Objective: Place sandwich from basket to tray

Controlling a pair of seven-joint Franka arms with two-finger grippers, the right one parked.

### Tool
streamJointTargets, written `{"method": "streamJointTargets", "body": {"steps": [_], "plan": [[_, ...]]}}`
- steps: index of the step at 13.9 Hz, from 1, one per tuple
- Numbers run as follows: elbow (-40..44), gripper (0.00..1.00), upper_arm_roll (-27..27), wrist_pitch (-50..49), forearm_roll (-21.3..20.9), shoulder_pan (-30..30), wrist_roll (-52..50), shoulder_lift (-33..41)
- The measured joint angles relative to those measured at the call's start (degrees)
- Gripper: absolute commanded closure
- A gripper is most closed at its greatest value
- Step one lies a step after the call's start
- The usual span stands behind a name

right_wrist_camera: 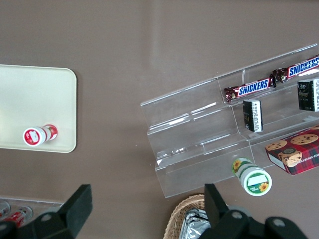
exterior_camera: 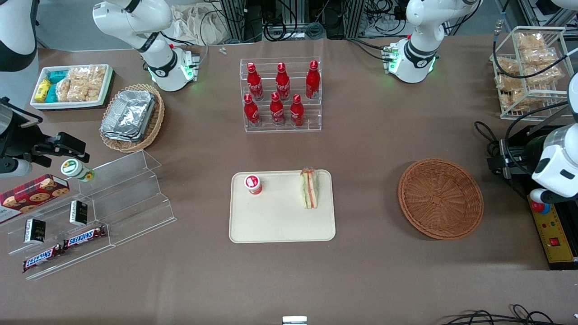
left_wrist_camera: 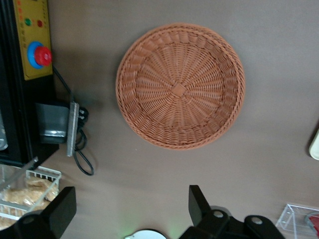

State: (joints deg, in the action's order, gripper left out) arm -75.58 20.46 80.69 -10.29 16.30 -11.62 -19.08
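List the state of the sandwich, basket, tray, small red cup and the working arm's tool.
sandwich: standing on edge on the tray, released.
basket: empty, upright on the table.
tray: flat, holding the sandwich and the cup.
small red cup: upright on the tray, lid on.
tool: open, empty, above the table beside the basket.

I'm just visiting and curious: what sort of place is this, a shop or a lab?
Probably a robotics lab staged as a snack shop: cola bottles on a rack, a sandwich on a tray, cables around. The open gripper hovers beside the basket.
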Motion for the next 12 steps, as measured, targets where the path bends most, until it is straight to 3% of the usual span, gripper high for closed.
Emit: {"method": "streamJointTargets", "body": {"steps": [5,12], "plan": [[0.00,0.00,-18.38,1.13,4.71,-13.19,4.38,1.94],[-0.01,0.00,-20.24,3.82,5.46,-14.79,4.55,2.25]]}}
